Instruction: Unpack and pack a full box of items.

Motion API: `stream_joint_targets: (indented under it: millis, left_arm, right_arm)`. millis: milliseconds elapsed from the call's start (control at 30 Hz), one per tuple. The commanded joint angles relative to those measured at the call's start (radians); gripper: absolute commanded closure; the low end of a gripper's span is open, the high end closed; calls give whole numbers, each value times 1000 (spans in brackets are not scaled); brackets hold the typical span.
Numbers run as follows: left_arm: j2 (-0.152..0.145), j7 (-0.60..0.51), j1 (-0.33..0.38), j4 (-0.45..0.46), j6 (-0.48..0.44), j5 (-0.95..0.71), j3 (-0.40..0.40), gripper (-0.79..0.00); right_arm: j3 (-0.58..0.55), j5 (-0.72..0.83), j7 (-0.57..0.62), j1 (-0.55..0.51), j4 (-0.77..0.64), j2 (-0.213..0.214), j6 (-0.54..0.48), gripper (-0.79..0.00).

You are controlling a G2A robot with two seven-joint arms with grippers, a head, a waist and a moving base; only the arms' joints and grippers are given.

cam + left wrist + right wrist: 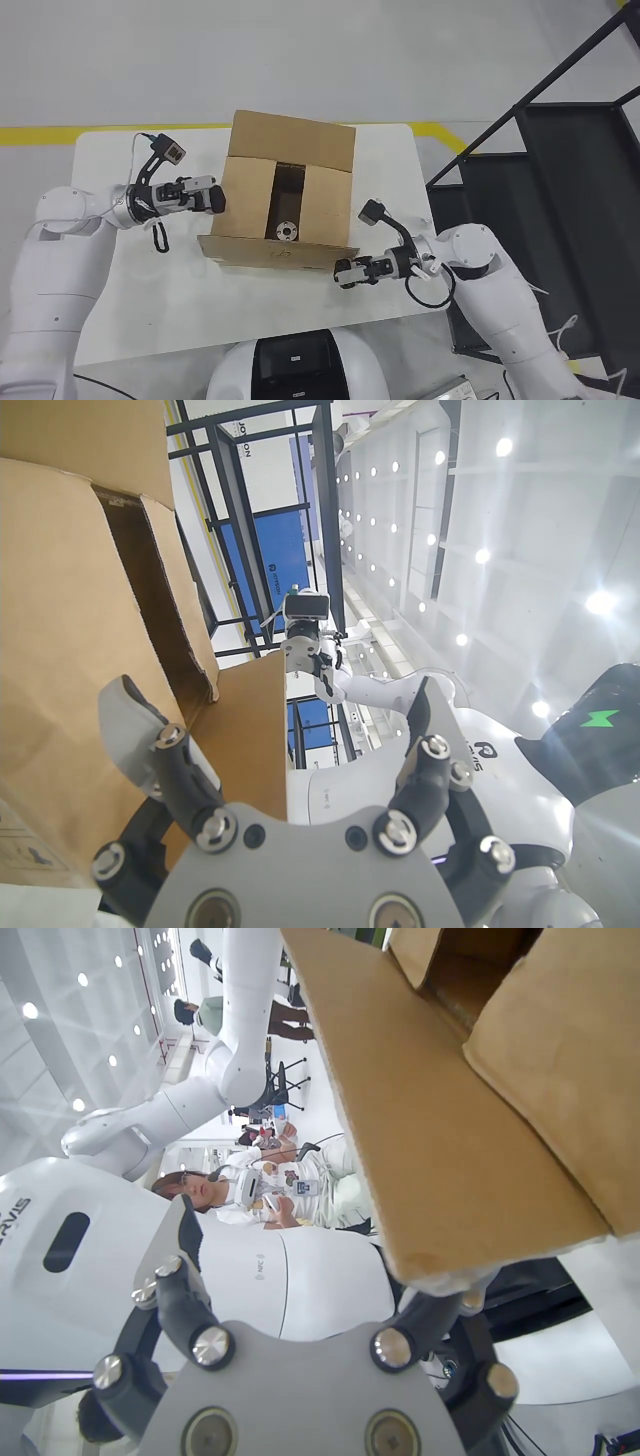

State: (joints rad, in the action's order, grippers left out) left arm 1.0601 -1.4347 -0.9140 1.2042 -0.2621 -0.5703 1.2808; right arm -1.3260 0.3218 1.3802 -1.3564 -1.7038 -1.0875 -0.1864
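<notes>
A brown cardboard box (pixel 262 182) stands in the middle of the white table (pixel 130 300) with its flaps spread. A gap between the top flaps shows a dark interior with a round grey item (pixel 288 230). My left gripper (pixel 212 194) is at the box's left side. In the left wrist view it (pixel 275 720) is open, with the edge of a cardboard flap (pixel 250 710) between the fingers. My right gripper (pixel 342 272) is at the right corner of the front flap (pixel 270 250). In the right wrist view it (pixel 320 1258) is open, and the flap (pixel 440 1128) covers one fingertip.
A black metal stair frame (pixel 560 170) stands just beyond the table's right edge. A yellow floor line (pixel 60 133) runs behind the table. Bare table surface lies to the left of the box and along the front edge.
</notes>
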Motion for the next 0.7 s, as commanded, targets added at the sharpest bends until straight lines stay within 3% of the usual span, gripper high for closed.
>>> stream_joint_targets:
  millis: [0,300,433,667]
  left_arm:
    - [-1,-2,-1,6,0,6,-2,-785]
    - [11,-8,24,-10,13,40,-84,-785]
    - [22,12,48,-36,-24,33,-118,-785]
    - [10,52,24,-13,-119,10,-52,-785]
  right_arm:
    - [11,-1,-27,18,17,-1,15,-785]
    - [95,-103,-186,104,66,-12,87,-785]
    - [122,-130,-224,130,76,-14,109,-785]
    - [146,-164,-242,144,65,-13,120,-785]
